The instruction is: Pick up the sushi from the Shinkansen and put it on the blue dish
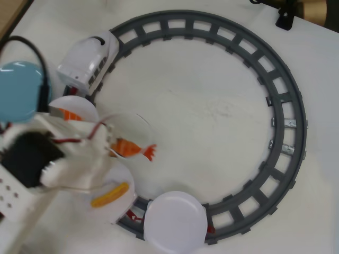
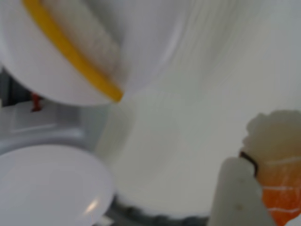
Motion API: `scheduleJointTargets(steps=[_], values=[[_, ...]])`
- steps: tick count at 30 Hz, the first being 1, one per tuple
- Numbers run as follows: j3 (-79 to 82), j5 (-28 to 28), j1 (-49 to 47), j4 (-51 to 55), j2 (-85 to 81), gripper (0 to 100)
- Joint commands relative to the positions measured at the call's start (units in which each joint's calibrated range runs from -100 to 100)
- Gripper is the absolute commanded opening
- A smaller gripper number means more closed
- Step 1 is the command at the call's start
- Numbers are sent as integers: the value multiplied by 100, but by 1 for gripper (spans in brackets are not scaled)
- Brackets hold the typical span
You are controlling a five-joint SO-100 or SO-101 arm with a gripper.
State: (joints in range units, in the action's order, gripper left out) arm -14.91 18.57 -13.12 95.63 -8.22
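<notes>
In the overhead view my gripper [image 1: 119, 146] is shut on the sushi [image 1: 133, 148], an orange-and-white shrimp piece whose red tail points right. It hangs just inside the ring track, beside the plate cars. The wrist view shows the sushi [image 2: 277, 188] at the lower right, pressed against one pale finger [image 2: 235, 197]. The white Shinkansen [image 1: 86, 62] sits on the track at the upper left. The blue dish [image 1: 18, 90] lies at the far left, outside the track and behind my arm, partly crossed by a black cable.
The grey ring track [image 1: 286, 116] circles the table. A white plate [image 1: 79, 108] holds an orange salmon slice. Another plate holds a yellow egg piece [image 1: 110, 194], which also shows in the wrist view [image 2: 70, 52]. An empty white plate [image 1: 175, 222] sits at the bottom.
</notes>
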Motion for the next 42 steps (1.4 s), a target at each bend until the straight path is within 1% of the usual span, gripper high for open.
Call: scheduleJointTargets(steps=[1,9,13,16,26,35,42], values=[[-294,-42,-1021,114,-360,3],[-294,-58,-2975,38,-343,3],[-285,-63,-3635,-166,-185,3],[-303,-63,-3917,-404,238,3],[-970,-121,-4384,-1211,1963,3],[-2125,-184,-4366,-1279,3415,3],[-2747,-189,-4401,-1279,4136,3]])
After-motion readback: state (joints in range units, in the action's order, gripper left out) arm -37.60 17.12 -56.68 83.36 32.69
